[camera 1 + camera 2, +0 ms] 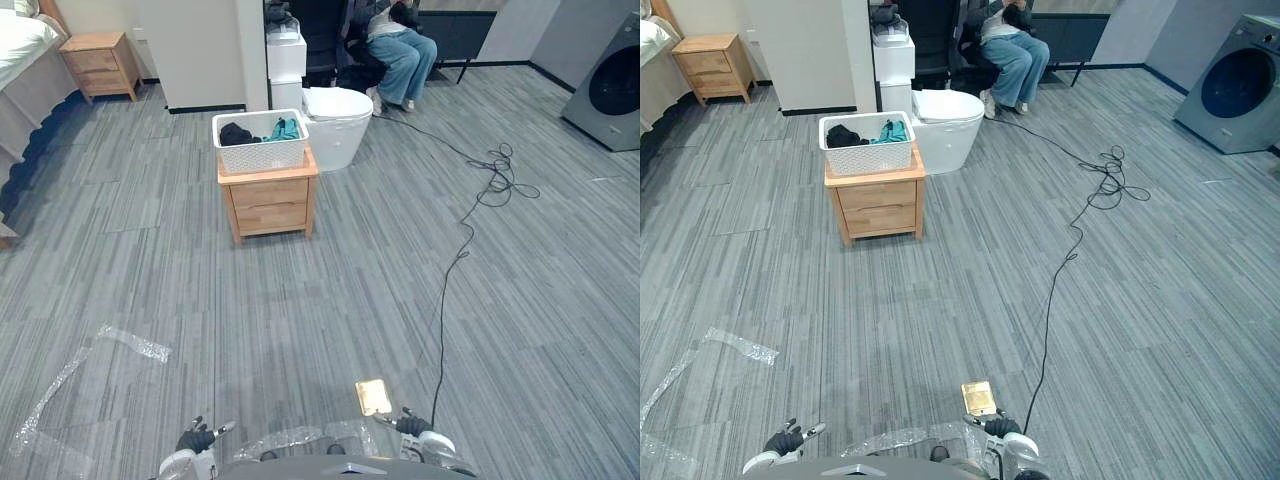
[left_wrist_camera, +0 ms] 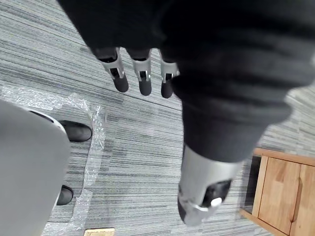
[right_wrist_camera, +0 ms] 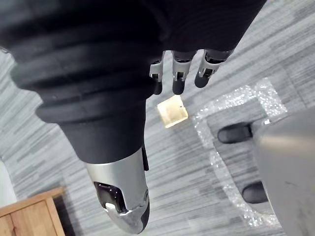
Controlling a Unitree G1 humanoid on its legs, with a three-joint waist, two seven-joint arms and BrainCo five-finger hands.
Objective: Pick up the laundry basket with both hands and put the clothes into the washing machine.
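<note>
On the small wooden counter (image 1: 268, 200) ahead, beside a white toilet (image 1: 338, 122), stands the white laundry basket (image 1: 262, 156) with dark and teal clothes (image 1: 284, 129) inside. The washing machine (image 1: 1238, 85) stands well off to the right. The left hand (image 2: 142, 78) and right hand (image 3: 178, 77) hang low over the floor (image 1: 330, 300), fingers relaxed and apart, holding nothing.

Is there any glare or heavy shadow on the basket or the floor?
Left eye view: laundry basket evenly lit, no glare; clear tape on the floor glints. Right wrist view: the gold square looks bright.
</note>
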